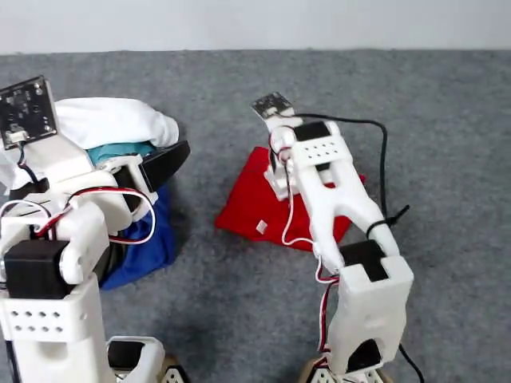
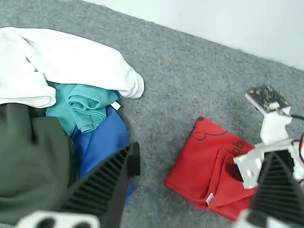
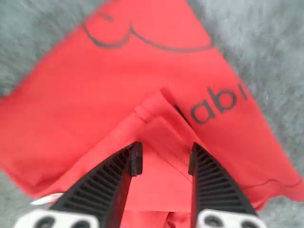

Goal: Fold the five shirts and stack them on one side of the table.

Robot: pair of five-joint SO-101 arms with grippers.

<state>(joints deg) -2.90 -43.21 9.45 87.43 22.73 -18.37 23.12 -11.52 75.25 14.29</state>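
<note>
A grey felt-like table surface (image 1: 447,120) runs back to a plain white wall (image 1: 239,24).

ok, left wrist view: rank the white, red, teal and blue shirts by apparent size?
1. white shirt
2. red shirt
3. blue shirt and teal shirt: the visible patches look about alike and both are partly covered, so I can't rank them.

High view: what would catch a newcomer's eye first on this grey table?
A bright red cloth shirt lies near the middle of the grey table, and the right gripper is open just above a fold in it. At the left side, a white shirt, a teal shirt and a blue shirt lie heaped beside the left arm.
</note>
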